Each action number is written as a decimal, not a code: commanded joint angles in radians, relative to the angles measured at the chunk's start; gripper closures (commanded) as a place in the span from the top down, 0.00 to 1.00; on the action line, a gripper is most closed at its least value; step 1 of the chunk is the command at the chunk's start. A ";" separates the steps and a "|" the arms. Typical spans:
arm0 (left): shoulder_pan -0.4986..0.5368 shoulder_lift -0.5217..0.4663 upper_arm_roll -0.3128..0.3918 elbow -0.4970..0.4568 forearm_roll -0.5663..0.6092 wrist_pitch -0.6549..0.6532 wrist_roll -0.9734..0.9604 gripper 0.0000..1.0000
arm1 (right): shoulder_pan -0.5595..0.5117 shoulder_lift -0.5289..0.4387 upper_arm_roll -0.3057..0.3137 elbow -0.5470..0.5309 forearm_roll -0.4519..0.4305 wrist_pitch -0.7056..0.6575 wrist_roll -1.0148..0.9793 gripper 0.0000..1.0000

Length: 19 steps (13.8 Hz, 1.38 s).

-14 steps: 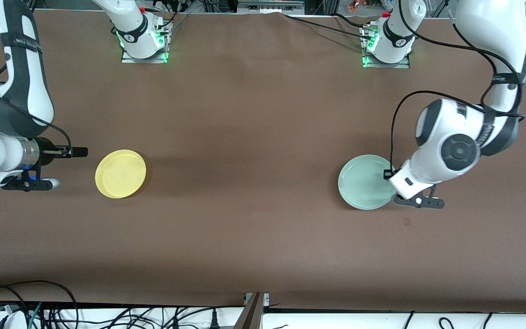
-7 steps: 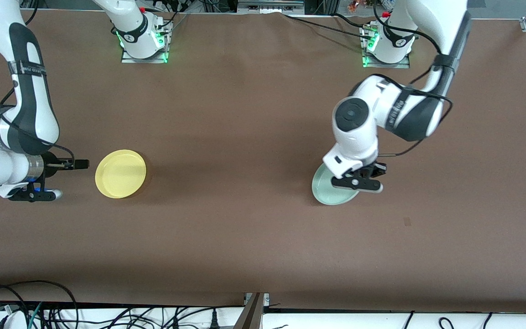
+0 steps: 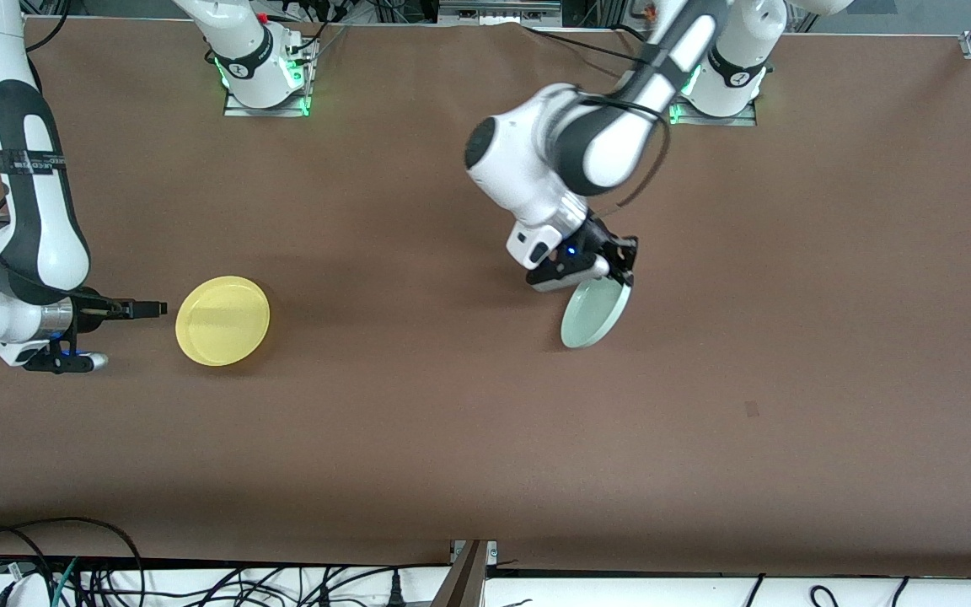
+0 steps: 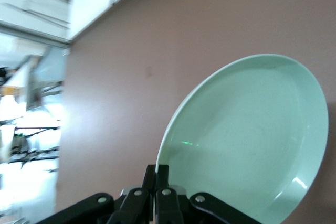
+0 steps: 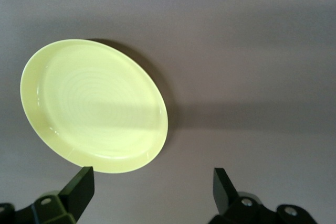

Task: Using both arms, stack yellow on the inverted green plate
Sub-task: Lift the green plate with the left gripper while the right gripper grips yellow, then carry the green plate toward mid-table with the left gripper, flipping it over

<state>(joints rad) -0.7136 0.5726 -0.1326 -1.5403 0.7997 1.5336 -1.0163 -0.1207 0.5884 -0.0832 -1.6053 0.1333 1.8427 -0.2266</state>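
Front view: left gripper (image 3: 616, 271) clamped on rim of green plate (image 3: 591, 314), tilted steeply over mid-table, presumably for inverting; pale mint, shallow, raised rim. Right gripper (image 3: 144, 308) wide open, empty, just beside yellow plate (image 3: 222, 320), flat at right arm's end, ready for pickup.

One yellow plate (image 3: 222, 320), one green plate (image 3: 592, 313), two robot arms, each with one gripper
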 commanded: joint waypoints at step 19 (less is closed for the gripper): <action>-0.500 0.358 0.183 0.184 0.265 -0.251 -0.146 0.00 | -0.034 0.013 0.007 -0.216 0.098 0.248 -0.214 0.97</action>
<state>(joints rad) -1.1860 0.9005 0.0421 -1.3885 1.0562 1.3362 -1.1561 -0.1421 0.6078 -0.0828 -1.8022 0.2073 2.0726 -0.4114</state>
